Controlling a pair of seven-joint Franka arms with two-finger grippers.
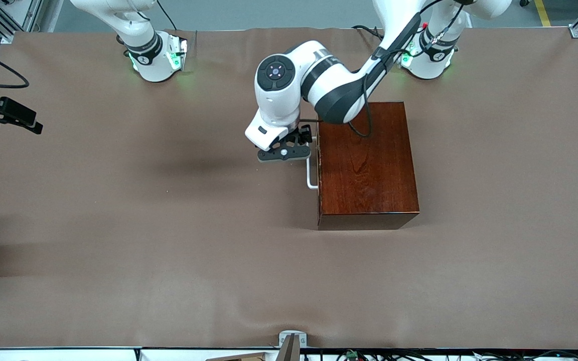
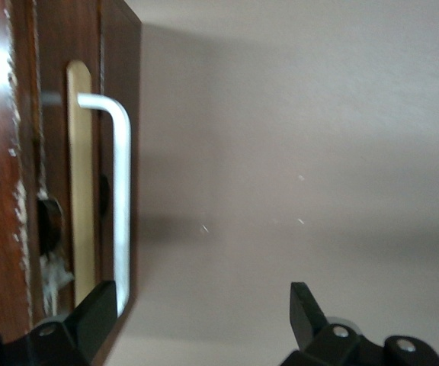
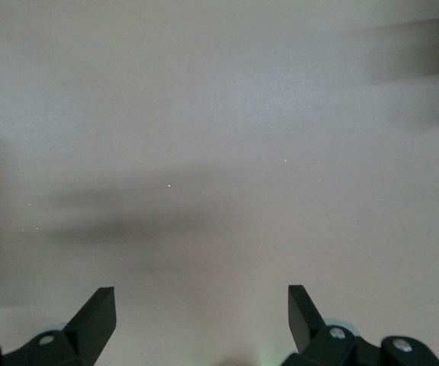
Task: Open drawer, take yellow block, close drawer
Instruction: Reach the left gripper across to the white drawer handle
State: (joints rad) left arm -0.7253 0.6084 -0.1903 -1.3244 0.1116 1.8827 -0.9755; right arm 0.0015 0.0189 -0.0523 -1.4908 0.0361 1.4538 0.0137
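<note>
Drawer [image 1: 318,165] status: I see it shut in the reddish-brown wooden box [image 1: 367,163], which sits on the counter [image 1: 168,250] toward the left arm's end. Its front faces the right arm's end; the white handle [image 1: 310,173] runs lengthwise along that front, toward the front camera. I read the left gripper [image 1: 284,153] just in front of the handle, fingers [image 2: 307,313] spread wide, one by the bar, gripping nothing. The right gripper [image 3: 202,316] waits over bare counter, fingers wide, empty.
</note>
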